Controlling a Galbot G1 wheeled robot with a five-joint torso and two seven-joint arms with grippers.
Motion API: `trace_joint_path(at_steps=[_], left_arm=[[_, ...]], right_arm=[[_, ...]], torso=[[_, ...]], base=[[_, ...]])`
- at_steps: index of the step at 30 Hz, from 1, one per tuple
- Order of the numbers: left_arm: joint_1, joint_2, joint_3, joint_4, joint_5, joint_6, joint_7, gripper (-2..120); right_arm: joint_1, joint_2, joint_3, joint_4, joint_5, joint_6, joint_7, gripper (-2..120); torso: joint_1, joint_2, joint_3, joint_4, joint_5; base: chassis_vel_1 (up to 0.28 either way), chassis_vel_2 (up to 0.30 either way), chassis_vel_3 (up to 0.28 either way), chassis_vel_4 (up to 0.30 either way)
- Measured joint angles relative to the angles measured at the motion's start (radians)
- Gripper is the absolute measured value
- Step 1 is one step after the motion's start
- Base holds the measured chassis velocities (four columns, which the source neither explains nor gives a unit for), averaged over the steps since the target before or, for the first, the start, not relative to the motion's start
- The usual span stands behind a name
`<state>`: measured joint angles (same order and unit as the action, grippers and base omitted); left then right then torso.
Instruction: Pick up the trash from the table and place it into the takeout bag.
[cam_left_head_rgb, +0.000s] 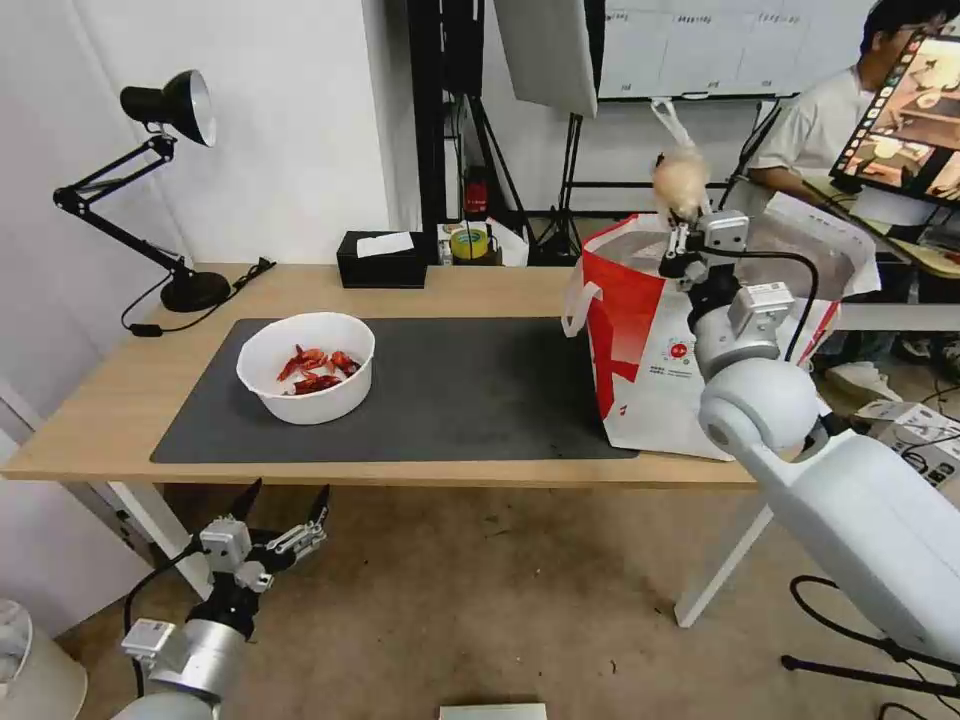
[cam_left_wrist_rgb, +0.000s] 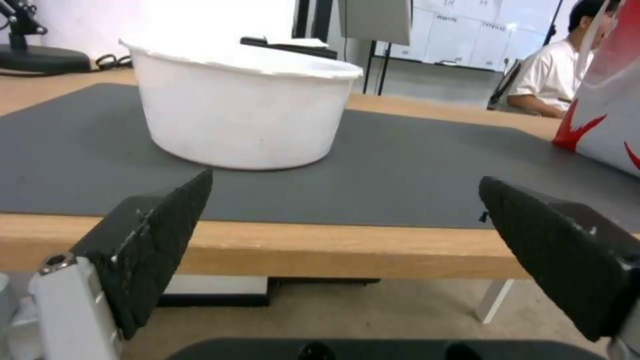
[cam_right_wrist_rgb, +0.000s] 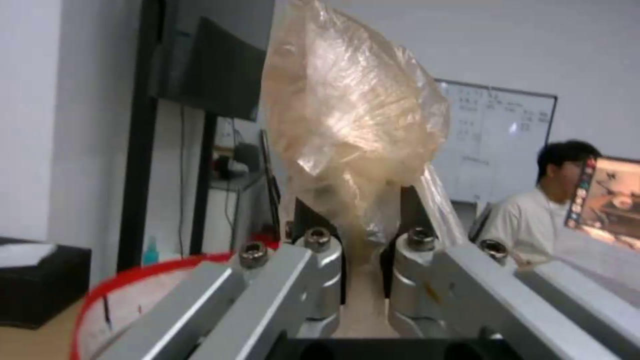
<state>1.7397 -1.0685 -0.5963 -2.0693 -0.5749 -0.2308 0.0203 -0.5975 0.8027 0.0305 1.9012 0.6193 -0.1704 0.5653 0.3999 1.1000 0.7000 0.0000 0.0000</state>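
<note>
Right gripper (cam_left_head_rgb: 684, 238) is raised above the open mouth of the takeout bag (cam_left_head_rgb: 640, 340), jaws clenched on the knotted clear bag (cam_left_head_rgb: 681, 180) — the beige lump is held up over the fingers, clear of the tote's rim. In the right wrist view the plastic (cam_right_wrist_rgb: 353, 115) is seen pinched between the two closed fingers (cam_right_wrist_rgb: 320, 250), with the tote's red rim (cam_right_wrist_rgb: 133, 272) below.

The takeout bag stands on the right end of the table (cam_left_head_rgb: 130, 400), partly over the right edge of the dark grey mat (cam_left_head_rgb: 460, 390), foil lining visible inside.

The white bowl (cam_left_head_rgb: 307, 366) of red crayfish shells (cam_left_head_rgb: 316, 368) sits on the left part of the mat, well apart from the tote. In the left wrist view the bowl (cam_left_wrist_rgb: 243, 112) is seen just beyond the table's near edge.

Left gripper (cam_left_head_rgb: 283, 510) is held low, off the near edge of the table and just above tabletop level — jaws released, wide apart, nothing between the black pads (cam_left_wrist_rgb: 160, 240).

A black tissue box (cam_left_head_rgb: 381, 259) is located at the far edge of the table, and a black desk lamp (cam_left_head_rgb: 165, 190) at the far left corner.
</note>
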Motion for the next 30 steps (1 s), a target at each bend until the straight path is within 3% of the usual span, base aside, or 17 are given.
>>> trace_joint_path(at_steps=[3, 4, 6, 9, 14, 20, 27, 30], left_arm=[[-0.001, 0.0, 0.001, 0.0, -0.001, -0.001, 0.0, 100], [-0.001, 0.001, 0.001, 0.0, -0.001, -0.001, 0.0, 100], [-0.001, 0.001, 0.001, 0.0, -0.001, -0.001, 0.0, 100], [-0.002, 0.005, 0.001, 0.002, -0.002, -0.001, 0.001, 100], [-0.008, 0.006, 0.005, 0.003, -0.002, -0.001, 0.0, 100], [-0.008, 0.01, 0.008, 0.002, -0.002, -0.001, -0.003, 100], [-0.006, 0.016, 0.005, -0.004, -0.002, -0.001, -0.004, 100], [-0.006, 0.017, 0.004, -0.007, -0.002, -0.001, -0.004, 100]], right_arm=[[0.008, 0.001, 0.0, 0.003, 0.033, -0.032, 0.018, 6], [0.015, 0.0, -0.001, 0.003, 0.043, -0.042, 0.022, 13], [0.021, -0.001, -0.002, 0.003, 0.048, -0.046, 0.024, 14], [0.037, -0.007, -0.005, -0.001, 0.067, -0.059, 0.03, 31], [0.041, -0.009, -0.006, -0.005, 0.083, -0.06, 0.031, 44], [0.034, -0.011, -0.006, -0.005, 0.087, -0.059, 0.031, 71], [0.029, -0.013, -0.006, -0.004, 0.086, -0.057, 0.029, 95], [0.027, -0.016, -0.006, -0.002, 0.086, -0.056, 0.027, 99]], torso=[[0.0, 0.0, 0.0, 0.0, 0.0001], [0.0, 0.0, 0.0, 0.0001, 0.0], [0.0, 0.0, 0.0, 0.0001, -0.0001], [0.0, 0.0, 0.0, 0.0001, -0.0001], [0.0, 0.0, 0.0, 0.0001, -0.0001], [0.0, 0.0, 0.0, 0.0001, 0.0], [0.0, 0.0, 0.0, 0.0, 0.0], [0.0, 0.0, 0.0, 0.0, 0.0]], base=[[0.0, 0.0, 0.0, 0.0], [0.0, 0.0, 0.0, 0.0], [0.0, 0.0, 0.0, 0.0], [0.0, 0.0, 0.0, 0.0], [0.0, 0.0, 0.0, 0.0], [0.0, 0.0, 0.0, 0.0], [0.0, 0.0, 0.0, 0.0], [0.0, 0.0, 0.0, 0.0]])
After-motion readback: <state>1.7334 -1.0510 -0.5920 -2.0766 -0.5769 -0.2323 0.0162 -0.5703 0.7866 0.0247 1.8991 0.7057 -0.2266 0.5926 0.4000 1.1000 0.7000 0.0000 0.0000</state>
